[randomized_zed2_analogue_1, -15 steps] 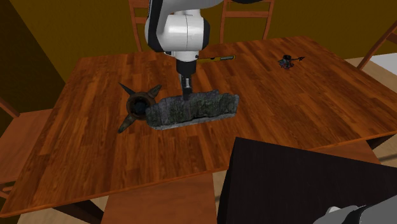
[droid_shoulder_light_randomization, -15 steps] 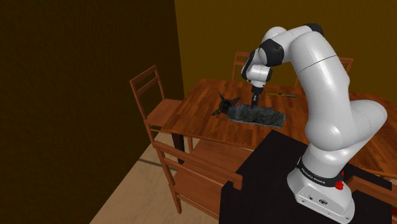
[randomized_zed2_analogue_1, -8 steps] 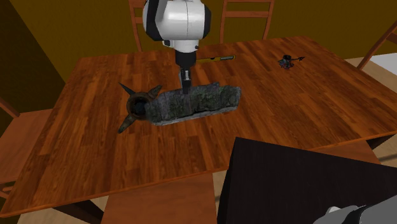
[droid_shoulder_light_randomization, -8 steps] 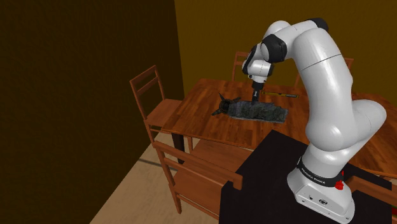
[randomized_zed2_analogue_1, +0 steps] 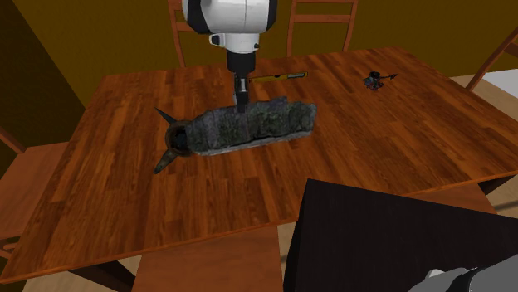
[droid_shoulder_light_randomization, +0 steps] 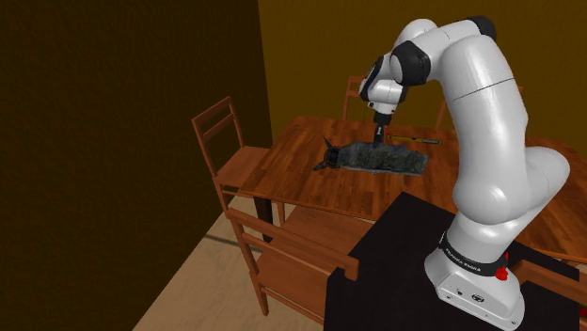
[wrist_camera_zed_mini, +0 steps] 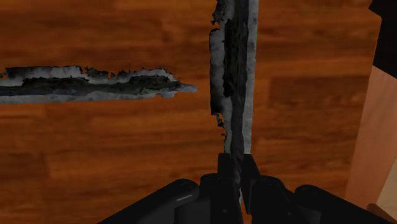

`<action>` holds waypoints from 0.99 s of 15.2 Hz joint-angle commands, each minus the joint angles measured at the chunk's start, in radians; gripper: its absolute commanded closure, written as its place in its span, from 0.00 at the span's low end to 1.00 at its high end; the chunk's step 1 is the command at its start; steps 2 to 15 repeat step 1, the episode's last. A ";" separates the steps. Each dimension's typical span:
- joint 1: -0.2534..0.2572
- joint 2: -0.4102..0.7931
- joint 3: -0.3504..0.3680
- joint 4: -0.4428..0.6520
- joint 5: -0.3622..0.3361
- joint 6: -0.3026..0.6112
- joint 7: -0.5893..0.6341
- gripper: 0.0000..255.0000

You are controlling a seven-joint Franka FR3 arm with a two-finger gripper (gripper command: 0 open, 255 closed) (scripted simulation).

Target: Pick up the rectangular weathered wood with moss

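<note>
One thing hangs from your claw [randomized_zed2_analogue_1: 240,106]: the rectangular weathered wood [randomized_zed2_analogue_1: 257,126], a grey, mossy slab pinched along its thin upper edge. In the wrist view the two black fingers [wrist_camera_zed_mini: 224,175] are clenched on that narrow edge with no gap showing, and taking the thin edge is what lets so wide a piece fit between them at all. The grip sits near the middle of the slab's length, so it hangs close to level. I judge it to be just clear of the tabletop [randomized_zed2_analogue_1: 398,141], over its middle, with one end in front of a dark star-shaped object [randomized_zed2_analogue_1: 172,143]. A narrow hold on a long piece may let it swing, so raise it straight and slowly. The small dark gadget [randomized_zed2_analogue_1: 378,79] and the yellow-handled tool [randomized_zed2_analogue_1: 280,76] lie well apart from the slab, toward the far edge and out of your path.
</note>
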 commanded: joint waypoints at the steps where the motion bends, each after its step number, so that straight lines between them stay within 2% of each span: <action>1: 0.000 -0.004 -0.003 0.002 -0.003 -0.006 0.002 1.00; 15: 0.000 -0.004 -0.003 0.002 -0.003 -0.006 0.002 1.00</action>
